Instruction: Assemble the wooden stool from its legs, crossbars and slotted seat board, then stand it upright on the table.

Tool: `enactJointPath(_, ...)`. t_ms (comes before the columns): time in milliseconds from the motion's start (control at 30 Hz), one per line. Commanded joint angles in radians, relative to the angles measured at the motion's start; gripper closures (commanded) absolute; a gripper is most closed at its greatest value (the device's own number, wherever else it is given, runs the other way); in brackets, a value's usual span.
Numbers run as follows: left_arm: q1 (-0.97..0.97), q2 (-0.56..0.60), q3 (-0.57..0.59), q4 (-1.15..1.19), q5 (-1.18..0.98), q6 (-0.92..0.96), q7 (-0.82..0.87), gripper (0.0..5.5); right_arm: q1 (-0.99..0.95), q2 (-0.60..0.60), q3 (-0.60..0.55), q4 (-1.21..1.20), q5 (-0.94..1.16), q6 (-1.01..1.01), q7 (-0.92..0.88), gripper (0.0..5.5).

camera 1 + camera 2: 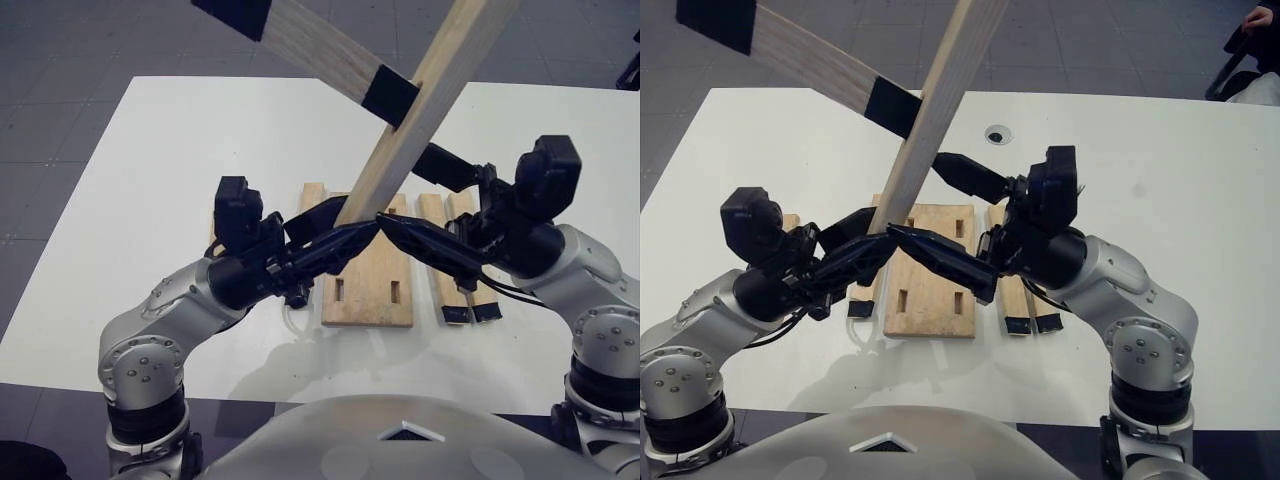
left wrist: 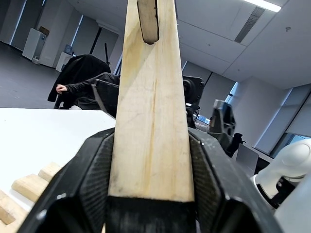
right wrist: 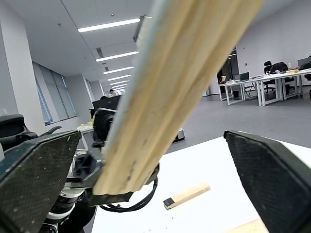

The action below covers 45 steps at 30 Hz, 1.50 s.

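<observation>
White table (image 1: pixel 150 200) has the seat board (image 1: pixel 370 290) lying flat, 2 spare legs (image 1: pixel 460 270) just beside. L gripper (image 1: pixel 350 235) pinches a tilted leg (image 1: pixel 420 100) low down, crossbar (image 1: pixel 320 50) attached up top. R gripper (image 1: pixel 402 185) spread wide around it. Prob. stiff, light, top-heavy: hold near base.

A flat slotted wooden seat board (image 1: pixel 367 285) lies mid-surface (image 1: pixel 150 180), with two loose black-tipped wooden sticks (image 1: pixel 455 270) just right of it and another stick (image 1: pixel 313 192) at its left edge. Above the board, a long wooden leg (image 1: pixel 420 100), clamped in the left hand (image 1: pixel 358 228), tilts up between the spread fingers of the right hand (image 1: pixel 402 188). A black-ended wooden crossbar (image 1: pixel 320 50) crosses the leg high up.
</observation>
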Motion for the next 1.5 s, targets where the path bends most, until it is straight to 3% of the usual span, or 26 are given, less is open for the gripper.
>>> enactJointPath(33, 0.018, 0.020, -0.029, -0.016, 0.013, -0.029, -0.004, 3.45, -0.056, -0.011, 0.028, -0.012, 0.012, 0.014, 0.001, 0.00)
enactJointPath(133, 0.024, 0.027, -0.054, -0.021, 0.021, -0.042, 0.006, 3.45, -0.080, -0.012, 0.056, -0.016, 0.035, 0.035, -0.006, 0.00)
enactJointPath(500, 0.033, 0.042, -0.104, -0.002, 0.067, -0.076, 0.046, 3.45, -0.136, -0.016, 0.109, 0.012, 0.150, 0.104, -0.030, 2.11)
enactJointPath(800, 0.057, 0.065, -0.124, 0.025, 0.116, -0.104, 0.017, 3.45, -0.184, -0.061, 0.081, 0.045, 0.254, 0.141, -0.032, 3.15)
enactJointPath(1200, 0.054, 0.117, -0.114, 0.096, 0.125, -0.113, -0.086, 3.45, -0.178, -0.107, 0.062, 0.035, 0.323, 0.165, 0.002, 3.31)
enactJointPath(1233, 0.039, 0.121, -0.106, 0.108, 0.115, -0.108, -0.085, 3.08, -0.171, -0.117, 0.063, 0.038, 0.302, 0.165, 0.031, 3.35)
enactJointPath(1500, -0.037, 0.138, -0.014, 0.218, 0.133, -0.124, -0.074, 1.85, -0.172, -0.148, 0.018, 0.208, 0.116, 0.114, 0.173, 3.47)
